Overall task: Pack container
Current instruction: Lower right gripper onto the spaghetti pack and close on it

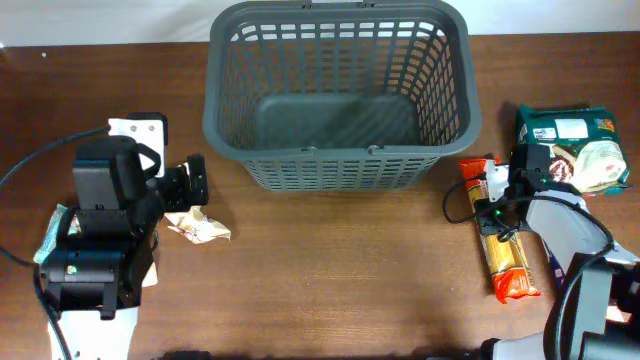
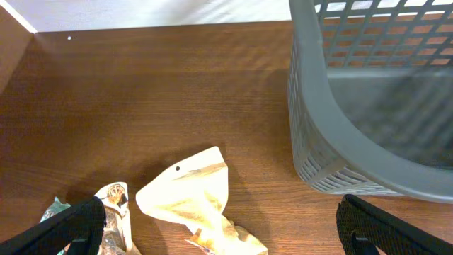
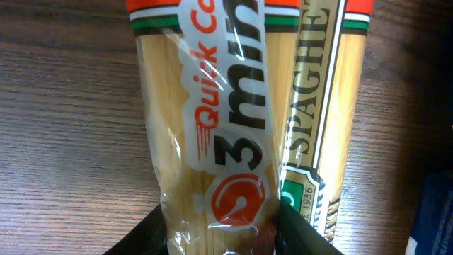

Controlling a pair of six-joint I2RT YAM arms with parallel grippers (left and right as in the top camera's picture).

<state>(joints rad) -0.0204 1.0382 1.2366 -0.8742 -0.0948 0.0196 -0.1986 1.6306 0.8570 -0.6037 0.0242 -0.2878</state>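
Right gripper (image 3: 219,230) straddles the quick-cook spaghetti packet (image 3: 205,127); clamped or not, I cannot tell. Neighbouring packet (image 3: 318,134) lies clear of the fingers, but the glossy film may slip free.

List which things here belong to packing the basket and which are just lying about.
For the job:
dark grey basket
spaghetti packet
green packet
crumpled snack packet

Not lying about, but part of the left arm:
black cable at far left
white block near it
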